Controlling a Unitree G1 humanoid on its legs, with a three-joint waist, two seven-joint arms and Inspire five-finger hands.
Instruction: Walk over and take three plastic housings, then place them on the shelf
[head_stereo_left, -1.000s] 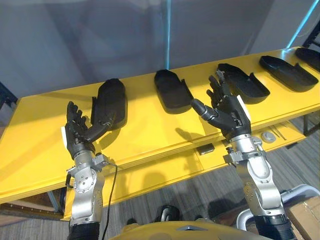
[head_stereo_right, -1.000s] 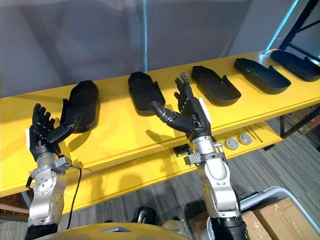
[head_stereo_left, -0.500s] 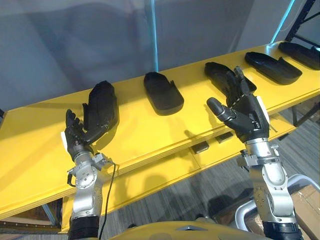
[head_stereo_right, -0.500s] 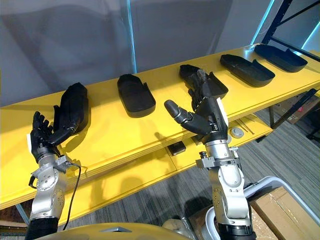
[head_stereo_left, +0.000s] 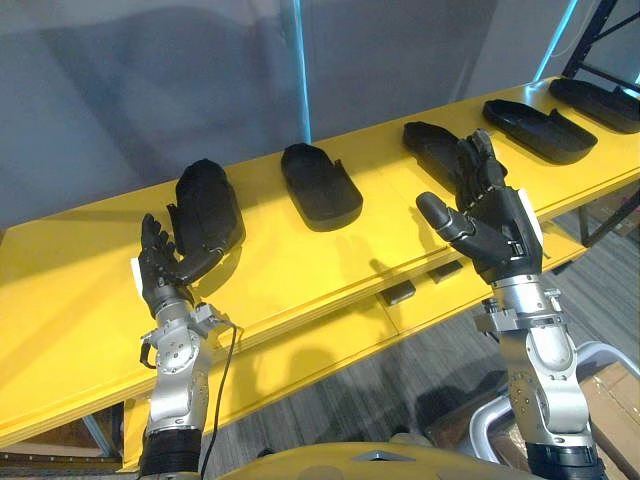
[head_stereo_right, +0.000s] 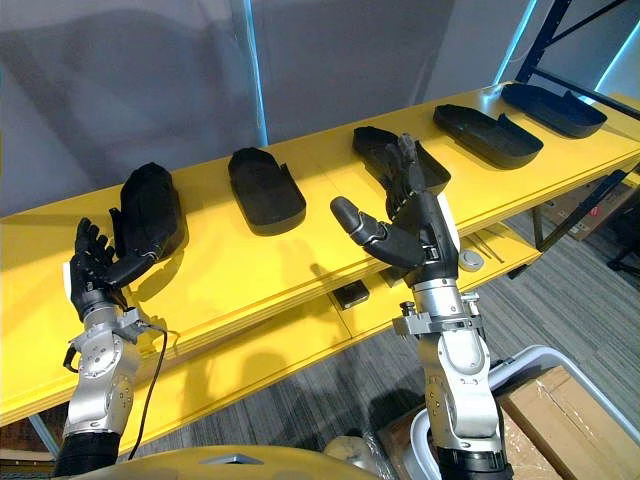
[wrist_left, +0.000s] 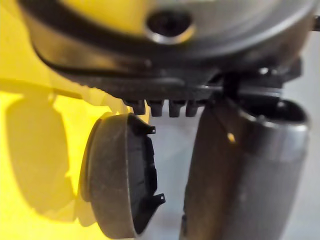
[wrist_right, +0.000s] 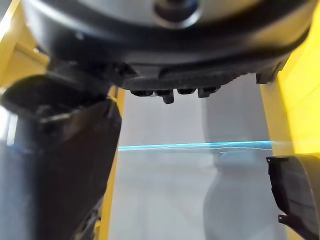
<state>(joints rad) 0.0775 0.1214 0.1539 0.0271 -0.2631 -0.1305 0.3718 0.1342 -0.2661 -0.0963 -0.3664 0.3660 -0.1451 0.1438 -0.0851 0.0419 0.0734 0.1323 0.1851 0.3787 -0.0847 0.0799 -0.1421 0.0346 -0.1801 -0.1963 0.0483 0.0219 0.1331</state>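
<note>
Several black plastic housings lie in a row on the yellow table (head_stereo_left: 300, 270). My left hand (head_stereo_left: 163, 272) is open just in front of the leftmost housing (head_stereo_left: 208, 203), and its thumb reaches that housing's near end. The left wrist view shows the same housing (wrist_left: 117, 185) past the thumb (wrist_left: 245, 170). The second housing (head_stereo_left: 320, 185) lies at the middle. My right hand (head_stereo_left: 495, 230) is raised and open, its fingers in front of the third housing (head_stereo_left: 432, 145). Two more housings (head_stereo_left: 525, 118) (head_stereo_left: 600, 97) lie farther right. Neither hand holds anything.
A lower yellow shelf (head_stereo_left: 330, 345) runs under the table top, with small grey parts (head_stereo_left: 401, 293) on it. A cardboard box (head_stereo_left: 612, 400) stands on the floor at the lower right. A dark rack (head_stereo_right: 560, 30) rises at the far right, and a grey wall stands behind.
The camera has swung, so the whole row of housings sits farther left. My right hand has moved right along the table toward the third housing. My left hand is slightly closer to the leftmost housing.
</note>
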